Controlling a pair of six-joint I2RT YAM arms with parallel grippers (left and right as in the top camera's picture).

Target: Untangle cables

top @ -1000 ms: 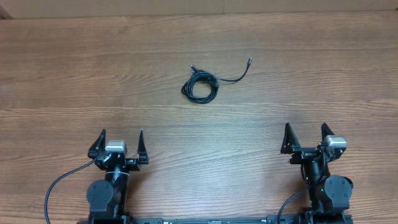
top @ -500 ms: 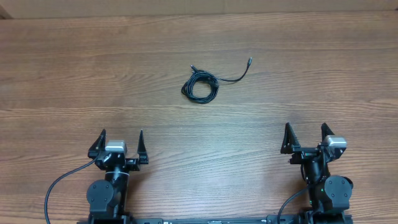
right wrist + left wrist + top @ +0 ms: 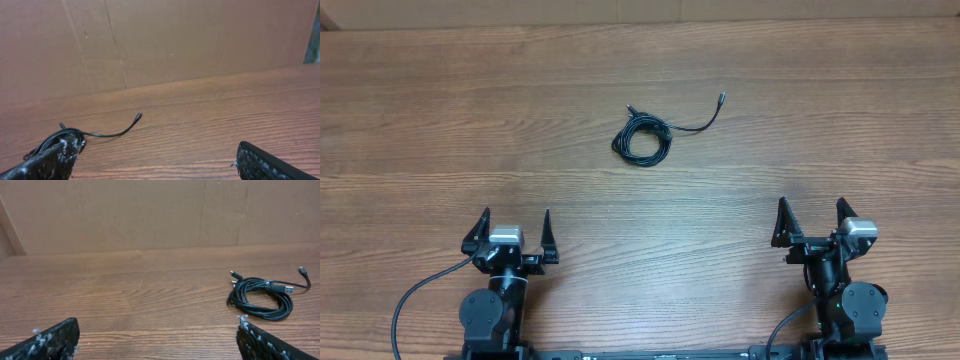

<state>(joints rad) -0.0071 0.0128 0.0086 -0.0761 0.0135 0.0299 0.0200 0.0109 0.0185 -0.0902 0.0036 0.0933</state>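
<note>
At the near edge of the table, both arms sit parked with jaws spread wide and empty; the cables lie well beyond them.

Nearest the robot, thick black arm wires (image 3: pixel 415 295) loop off the bases. Just ahead, the left gripper (image 3: pixel 516 215) and right gripper (image 3: pixel 810 205) point away across the wooden table (image 3: pixel 440 120), each with its two fingers far apart and nothing between them. The bare wood grain ahead of them has nothing on it to block the way. Farther out, slightly left of centre between the arms, the cables (image 3: pixel 642 138) rest as a small black coil flat on the wood. One short plug end (image 3: pixel 630 105) pokes out at its far-left side, and a longer tail curves right and away to a second plug (image 3: pixel 722 98). Behind everything, a brown cardboard wall (image 3: pixel 125 215) stands along the table's far edge.
</note>
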